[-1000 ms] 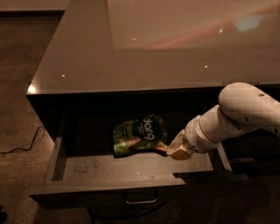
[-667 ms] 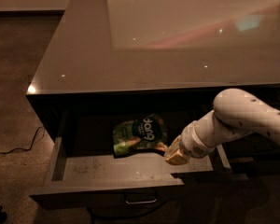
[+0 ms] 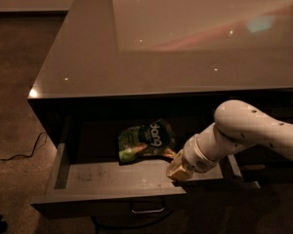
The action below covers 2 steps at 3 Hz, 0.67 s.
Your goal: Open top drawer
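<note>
Top drawer [image 3: 102,175] stands pulled well out, and the gripper [image 3: 178,170] sits inside it toward its right end, low over the grey floor. Whether the gripper is open or closed cannot be told. Just behind it and to the left lies a green snack bag [image 3: 146,140]. The metal handle [image 3: 147,209] is below and to the left, and the glossy countertop [image 3: 185,43] is above.

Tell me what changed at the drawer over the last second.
The gripper and its white arm slid slightly left in the view and toward the front of the top drawer, low over its floor. The drawer stayed pulled out as before; the green snack bag inside did not move.
</note>
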Motion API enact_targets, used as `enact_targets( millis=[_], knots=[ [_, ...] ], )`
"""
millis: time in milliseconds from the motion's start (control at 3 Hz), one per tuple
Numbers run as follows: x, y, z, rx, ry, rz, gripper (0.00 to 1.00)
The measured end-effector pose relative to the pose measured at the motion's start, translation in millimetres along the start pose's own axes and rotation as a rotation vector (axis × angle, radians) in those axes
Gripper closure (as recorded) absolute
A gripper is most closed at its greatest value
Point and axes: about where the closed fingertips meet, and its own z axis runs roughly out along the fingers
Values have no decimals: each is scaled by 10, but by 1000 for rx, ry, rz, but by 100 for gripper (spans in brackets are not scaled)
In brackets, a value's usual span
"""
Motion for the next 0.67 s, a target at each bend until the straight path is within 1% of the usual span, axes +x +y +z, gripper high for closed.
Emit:
enact_targets(
  millis=[667],
  knots=[
    [102, 274, -138, -3, 47, -12, 100]
  ],
)
